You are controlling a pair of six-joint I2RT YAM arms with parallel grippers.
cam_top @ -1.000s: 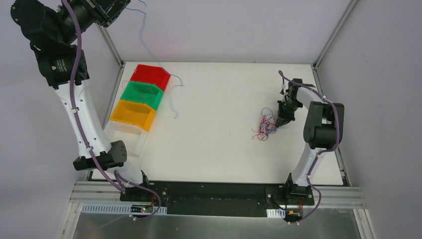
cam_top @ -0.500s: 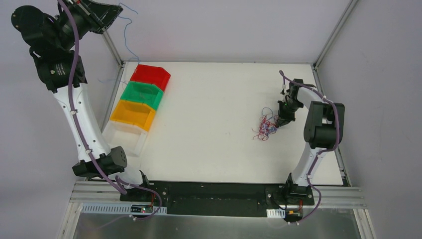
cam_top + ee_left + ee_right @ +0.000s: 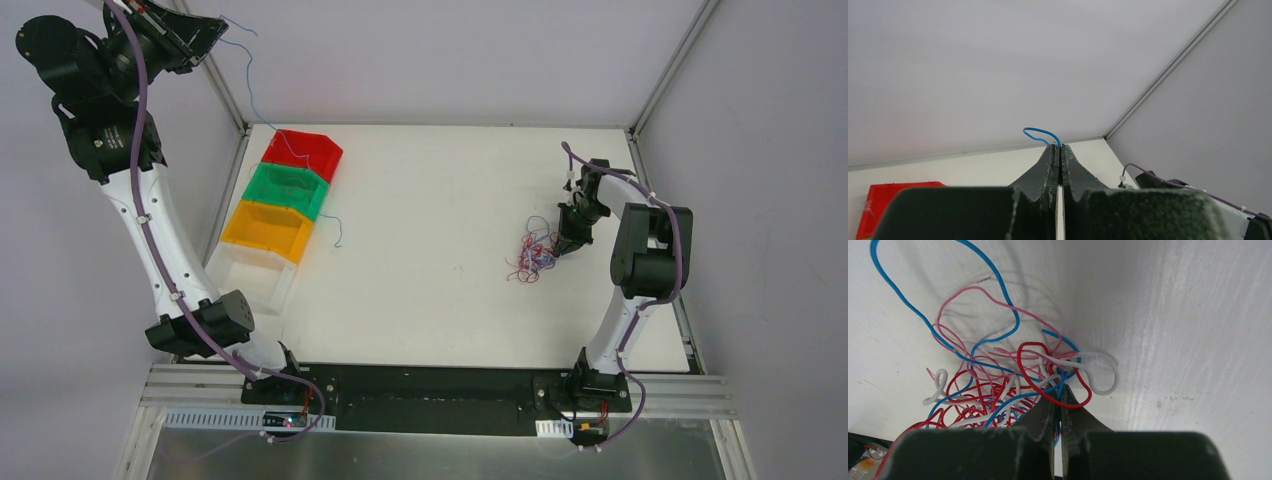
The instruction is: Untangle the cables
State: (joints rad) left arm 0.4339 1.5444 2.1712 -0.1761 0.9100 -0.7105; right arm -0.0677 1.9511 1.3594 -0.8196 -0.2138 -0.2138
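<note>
Clamped shut on one blue cable (image 3: 1038, 129), left gripper (image 3: 1060, 150) raised high, strand now swung back to dangle below it across the red bin (image 3: 305, 152), clear of the tangle (image 3: 530, 258) pinched far to its right in the closed right gripper (image 3: 562, 248), so one cable apparently freed.

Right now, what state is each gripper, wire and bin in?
Left gripper: shut on the blue wire, raised high.
Blue wire: hanging past the bins, apart from the tangle.
Right gripper: shut on the tangle, down at the table.
Tangle: knotted, lying on the table.
Bins: upright, side by side.
</note>
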